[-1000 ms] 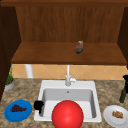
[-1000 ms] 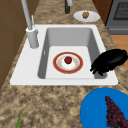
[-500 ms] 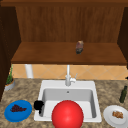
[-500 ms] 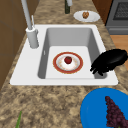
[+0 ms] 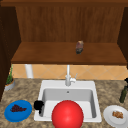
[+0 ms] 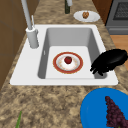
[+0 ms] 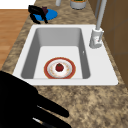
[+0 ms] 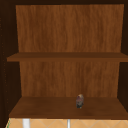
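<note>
The left hand (image 6: pixel 111 60) hovers over the sink's (image 6: pixel 105 32) front left corner, fingers relaxed and holding nothing, just beside the blue plate (image 6: pixel 96 110) of grapes (image 6: pixel 115 115). In the basin a red-rimmed plate (image 6: pixel 68 63) carries a red fruit (image 6: pixel 68 60). Another hand (image 7: pixel 22 105), fingers spread, shows at the table's right end.

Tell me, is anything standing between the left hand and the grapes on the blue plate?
Nothing visible. The left hand is at the sink rim, and the grapes lie on the blue plate beside it.
</note>
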### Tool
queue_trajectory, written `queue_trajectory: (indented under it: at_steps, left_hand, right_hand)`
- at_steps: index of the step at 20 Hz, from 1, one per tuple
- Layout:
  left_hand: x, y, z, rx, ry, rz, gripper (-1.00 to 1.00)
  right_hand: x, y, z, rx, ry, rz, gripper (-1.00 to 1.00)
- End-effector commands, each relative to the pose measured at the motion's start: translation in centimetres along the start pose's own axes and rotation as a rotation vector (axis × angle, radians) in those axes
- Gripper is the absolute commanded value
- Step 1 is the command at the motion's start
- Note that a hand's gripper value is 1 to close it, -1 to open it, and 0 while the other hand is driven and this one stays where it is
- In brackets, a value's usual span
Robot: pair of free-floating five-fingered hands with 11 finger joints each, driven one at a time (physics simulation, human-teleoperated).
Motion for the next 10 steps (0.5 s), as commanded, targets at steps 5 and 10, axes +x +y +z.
queue_trajectory:
  at_steps: [5, 10]
  left_hand:
    - [0.0, 0.0, 0.0, 0.0, 0.0, 0.0, 0.0]
    - [0.0, 0.0, 0.0, 0.0, 0.0, 0.0, 0.0]
  right_hand:
    - [0.1, 1.4, -0.9, 0.036, 0.002, 0.004, -1.0]
    - [0.2, 1.9, -1.7, 0.061, 0.002, 0.008, -1.0]
